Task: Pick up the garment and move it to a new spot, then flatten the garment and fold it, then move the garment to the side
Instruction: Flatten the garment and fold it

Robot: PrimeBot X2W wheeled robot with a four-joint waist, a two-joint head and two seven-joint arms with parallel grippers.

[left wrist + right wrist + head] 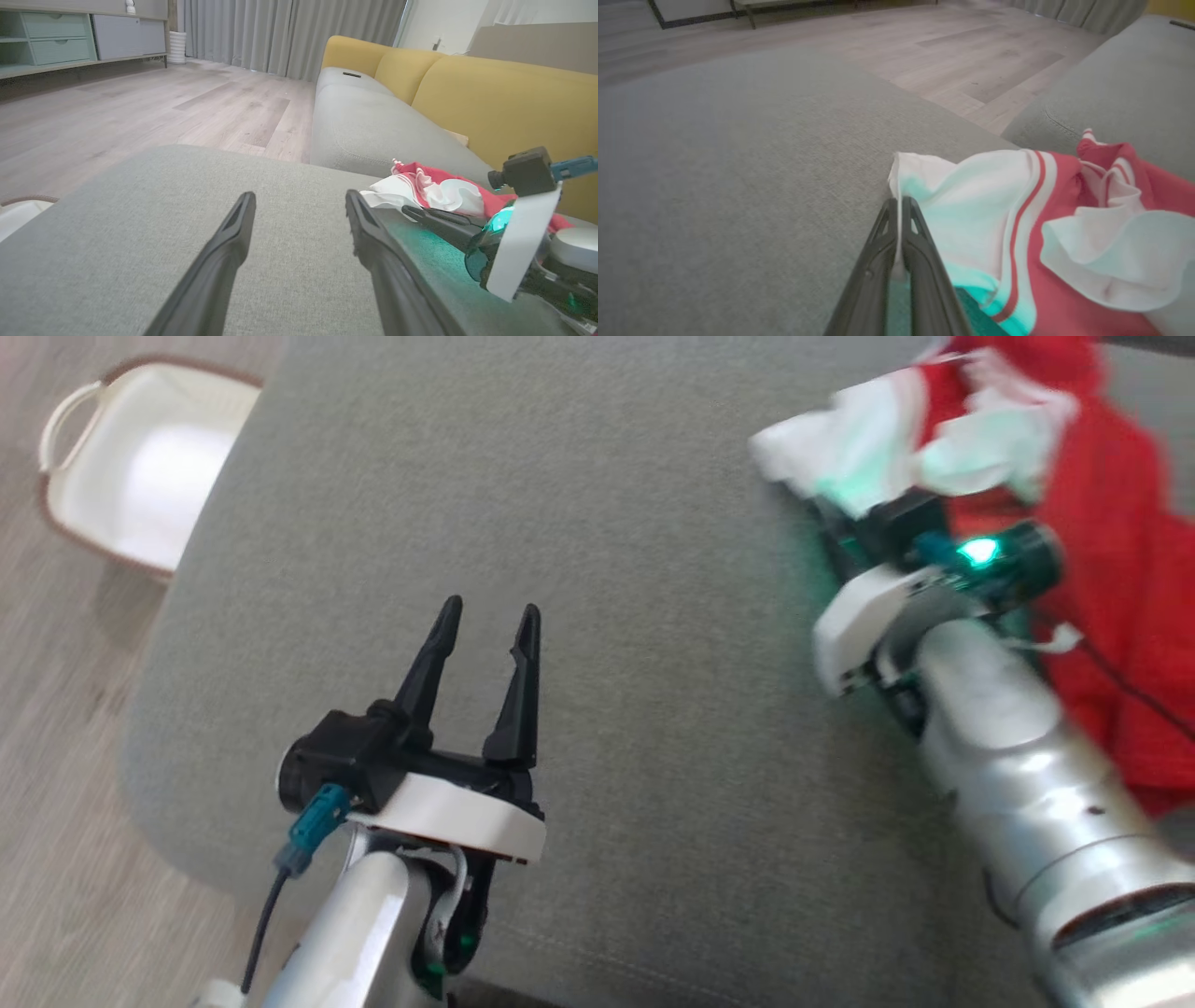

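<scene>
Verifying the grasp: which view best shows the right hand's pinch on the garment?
Right wrist view: the right hand is shut on the garment at its white edge, seen close up. Head view is blurred, with cloth over the hand's tip. Left wrist view shows it side-on, at the garment's near edge.

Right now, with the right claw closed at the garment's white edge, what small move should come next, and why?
Probably lift the right claw a little: it looks shut on the white edge of the garment, which lies crumpled on the grey cushion. The left claw stands open and empty.

Left claw [300, 196] spread, garment [439, 191] on grey cushion [140, 210]
</scene>
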